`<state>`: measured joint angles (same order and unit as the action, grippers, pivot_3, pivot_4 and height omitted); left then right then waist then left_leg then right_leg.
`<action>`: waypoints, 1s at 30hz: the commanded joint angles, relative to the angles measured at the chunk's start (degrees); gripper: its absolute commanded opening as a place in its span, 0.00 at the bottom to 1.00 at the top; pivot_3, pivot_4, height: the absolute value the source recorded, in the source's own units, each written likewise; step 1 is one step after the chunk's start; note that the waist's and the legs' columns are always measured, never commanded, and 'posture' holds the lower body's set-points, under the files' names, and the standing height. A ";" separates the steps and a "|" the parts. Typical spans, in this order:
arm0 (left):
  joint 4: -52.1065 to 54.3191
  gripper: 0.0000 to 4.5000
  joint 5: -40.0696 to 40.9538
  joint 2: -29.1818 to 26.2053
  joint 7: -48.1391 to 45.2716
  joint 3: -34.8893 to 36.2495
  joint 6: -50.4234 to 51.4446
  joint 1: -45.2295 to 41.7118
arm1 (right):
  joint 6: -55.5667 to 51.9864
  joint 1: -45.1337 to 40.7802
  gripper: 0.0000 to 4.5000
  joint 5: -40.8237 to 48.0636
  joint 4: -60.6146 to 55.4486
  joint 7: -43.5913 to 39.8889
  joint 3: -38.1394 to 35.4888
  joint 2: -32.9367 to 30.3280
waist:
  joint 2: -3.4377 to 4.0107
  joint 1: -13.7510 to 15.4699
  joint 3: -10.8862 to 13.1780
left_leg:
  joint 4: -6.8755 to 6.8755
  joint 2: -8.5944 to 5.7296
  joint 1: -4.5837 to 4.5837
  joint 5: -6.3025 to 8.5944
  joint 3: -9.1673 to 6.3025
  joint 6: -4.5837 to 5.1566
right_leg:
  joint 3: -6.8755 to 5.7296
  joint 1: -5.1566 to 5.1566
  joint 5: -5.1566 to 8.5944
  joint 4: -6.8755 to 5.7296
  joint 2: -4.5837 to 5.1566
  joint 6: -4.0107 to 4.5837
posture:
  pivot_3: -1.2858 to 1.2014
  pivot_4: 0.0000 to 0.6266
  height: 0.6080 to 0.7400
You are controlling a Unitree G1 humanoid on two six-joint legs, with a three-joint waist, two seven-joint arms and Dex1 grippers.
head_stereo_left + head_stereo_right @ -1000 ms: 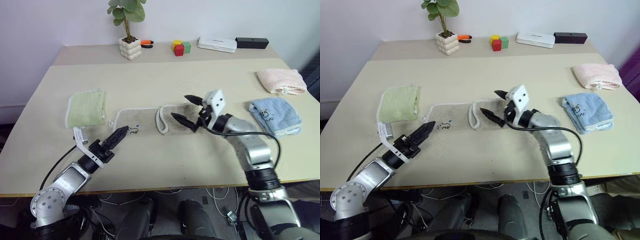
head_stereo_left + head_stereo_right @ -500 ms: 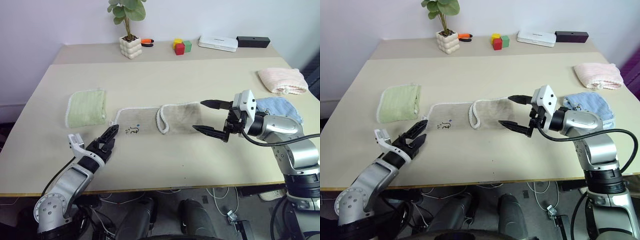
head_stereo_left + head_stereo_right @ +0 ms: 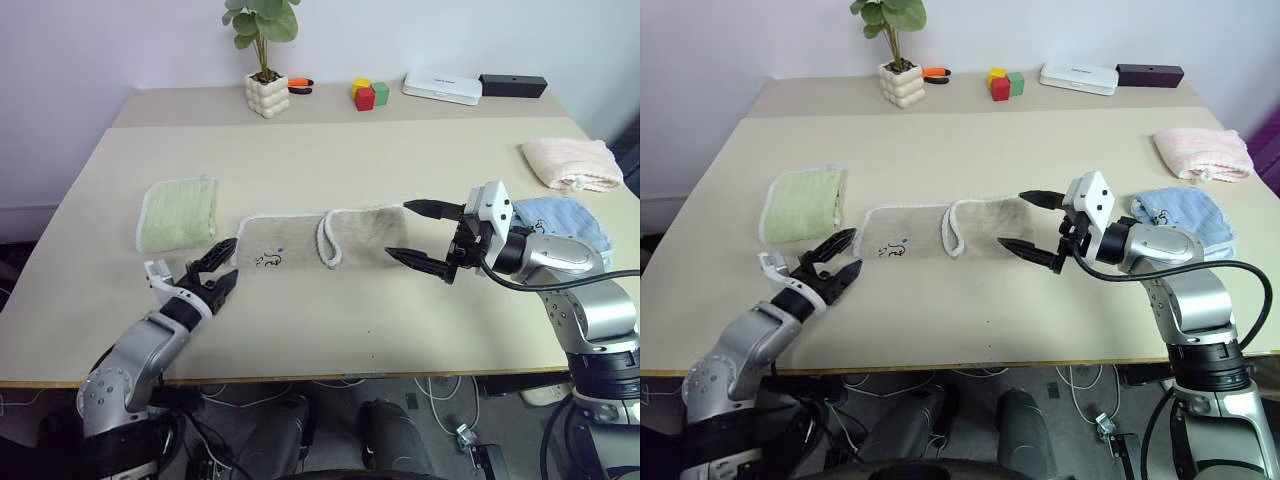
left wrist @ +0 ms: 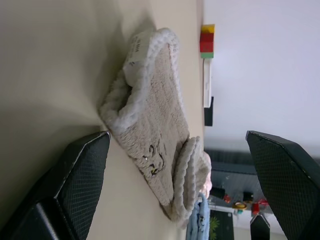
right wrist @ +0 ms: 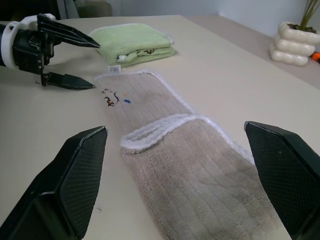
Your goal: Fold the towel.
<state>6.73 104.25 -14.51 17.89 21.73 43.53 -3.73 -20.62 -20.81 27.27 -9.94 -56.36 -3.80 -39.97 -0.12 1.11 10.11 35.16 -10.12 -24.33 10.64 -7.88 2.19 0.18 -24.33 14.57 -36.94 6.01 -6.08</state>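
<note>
Both jaws gape wide, empty. On my bench [image 3: 300, 330] the towel [image 3: 320, 238] lies flat, partly folded, right end doubled over. My right gripper [image 3: 422, 237] hovers at its right end, my left gripper [image 3: 222, 266] near its left corner.

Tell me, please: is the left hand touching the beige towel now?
Apart. The right wrist view shows bare table between the left hand and the towel's near end.

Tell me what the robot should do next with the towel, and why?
Probably ease the left hand forward to the beige towel's near-left end. That end lies flat, the other end is already folded over, and both open hands, left and right hand, hold nothing.
</note>
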 commanded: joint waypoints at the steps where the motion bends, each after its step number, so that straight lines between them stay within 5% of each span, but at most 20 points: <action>1: -4.27 0.88 -0.50 0.64 1.85 -0.88 -0.63 -1.60 | 0.50 0.26 1.00 0.31 -3.02 1.27 -2.20 -0.44 | 0.02 0.09 -0.01 | 0.00 0.00 0.00 0.00 0.00 0.00 | 0.00 0.00 0.00 0.00 0.00 0.00 | 0.52 0.24 1.00; 9: -6.10 0.01 -1.21 0.59 2.37 -0.45 -1.00 -5.98 | 0.54 1.64 1.00 -0.05 -3.49 2.82 -3.10 -0.93 | 0.02 0.41 -0.01 | -0.01 0.00 0.00 0.00 0.00 0.00 | -0.01 -0.02 0.00 -0.01 0.00 0.00 | 0.52 0.24 1.00; 16: -3.16 0.01 -6.25 -1.14 -2.39 -2.74 1.39 -8.24 | 2.89 3.48 1.00 -0.67 -1.11 1.82 -5.90 -2.95 | -0.03 1.31 0.02 | -0.01 0.00 -0.03 0.00 0.01 0.00 | -0.01 -0.05 -0.01 0.00 -0.02 0.00 | 0.52 0.24 1.00; 21: 2.32 0.01 -22.32 -5.14 -18.88 -11.68 2.12 -13.41 | 4.31 8.45 1.00 1.15 3.69 -3.64 -12.19 -7.78 | -0.07 1.56 0.05 | -0.02 -0.02 -0.12 0.03 0.01 0.05 | -0.03 0.00 -0.03 0.32 -0.02 0.01 | 0.52 0.24 1.00; 27: -3.76 0.01 -39.85 -2.95 -36.81 -21.38 -3.20 -26.99 | 5.08 7.99 1.00 0.44 4.77 -2.42 -13.01 -7.26 | -0.04 0.94 0.03 | -0.07 0.02 -0.12 0.03 0.08 0.06 | -0.04 0.04 -0.10 0.45 -0.02 0.00 | 0.52 0.24 1.00; 30: -7.87 0.01 -50.74 -2.07 -49.94 -31.58 -6.05 -32.69 | 5.47 7.88 1.00 -0.85 5.45 -1.36 -13.58 -8.40 | -0.03 1.08 0.03 | -0.17 0.03 -0.12 0.09 0.08 0.15 | -0.03 0.02 -0.11 0.59 -0.05 -0.04 | 0.52 0.24 1.00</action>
<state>-0.37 58.49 -16.82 -25.44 -5.54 39.12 -34.98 -16.15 -12.05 26.92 -4.16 -58.35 -15.24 -47.19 -0.15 2.19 10.14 34.98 -10.09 -24.48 10.72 -7.79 2.34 0.14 -24.32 14.47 -36.33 5.96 -6.13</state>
